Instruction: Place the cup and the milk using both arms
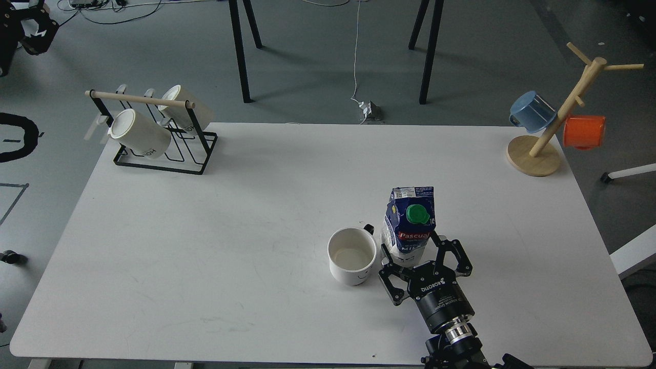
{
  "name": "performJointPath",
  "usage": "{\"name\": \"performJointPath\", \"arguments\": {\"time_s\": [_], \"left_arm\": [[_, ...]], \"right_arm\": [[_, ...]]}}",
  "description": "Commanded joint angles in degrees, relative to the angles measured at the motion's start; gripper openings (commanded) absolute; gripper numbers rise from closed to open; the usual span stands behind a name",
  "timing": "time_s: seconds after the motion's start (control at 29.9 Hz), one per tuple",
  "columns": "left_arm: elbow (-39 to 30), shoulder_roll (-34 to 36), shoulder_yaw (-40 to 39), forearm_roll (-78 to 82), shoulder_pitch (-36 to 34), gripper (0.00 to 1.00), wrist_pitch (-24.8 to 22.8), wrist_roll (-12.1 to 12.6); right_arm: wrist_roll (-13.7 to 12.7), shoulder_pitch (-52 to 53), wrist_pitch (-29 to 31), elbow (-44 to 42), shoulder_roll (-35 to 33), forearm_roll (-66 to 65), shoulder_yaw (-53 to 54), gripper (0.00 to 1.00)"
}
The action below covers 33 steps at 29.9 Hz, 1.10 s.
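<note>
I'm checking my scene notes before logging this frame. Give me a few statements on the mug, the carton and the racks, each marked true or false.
1. The cup stands upright with its opening up. True.
2. The milk lies on its side. False: it stands upright, green cap facing the camera.
3. The right tool is spread around the base of the milk. True.
4. The cup hangs on the wooden mug tree. False: it stands on the table, left of the milk.
5. Two cream mugs sit on the black wire rack. True.
</note>
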Motion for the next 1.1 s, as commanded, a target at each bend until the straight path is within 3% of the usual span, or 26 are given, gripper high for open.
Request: {"name": "performJointPath", "arguments": {"time_s": [0.0,0.37,0.5,0.8,1.07], "left_arm": [[0.0,0.0,0.0,0.0,-0.2,1.00,0.0,0.0],[-0.1,0.4,2.2,-0.1,-0.5,1.00,-0.2,0.0],[0.0,0.4,2.3,-0.1,-0.7,1.00,-0.2,-0.1],[-0.1,0.4,2.2,-0.1,-0.8,1.00,-0.4,-0.2],[0.0,0.2,1.5,-0.5,-0.8,1.00,-0.3,-0.4]], "right_arm": [[0.0,-0.9,0.0,0.9,-0.4,-0.1,0.0,0.97],[0.0,-5.9,0.0,3.4,-2.1,-0.7,0.4,0.98],[0.0,-8.6,0.0,5.8,-5.8,-0.7,0.8,0.98],[0.2,-13.8,0.0,12.4,-18.8,-0.6,9.6,0.98],[0.3,-12.8,0.0,12.5,-37.7,-0.3,23.8,0.98]]}}
